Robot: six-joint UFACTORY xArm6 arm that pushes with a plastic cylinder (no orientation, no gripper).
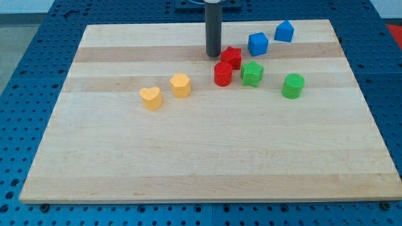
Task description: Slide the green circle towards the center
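The green circle point(293, 86) is a short green cylinder at the view's right, a little above mid-height on the wooden board point(188, 157). My tip point(213, 54) is the lower end of the dark rod near the view's top centre, well to the left of the green circle. It stands just left of the red star point(231, 57) and above the red cylinder point(222, 73). A green star point(252, 73) lies between the red cylinder and the green circle.
A blue cube point(257, 44) and a blue triangular block point(284, 31) sit at the view's top right. A yellow heart point(151, 98) and a yellow hexagon-like block point(180, 85) lie left of centre. Blue pegboard surrounds the board.
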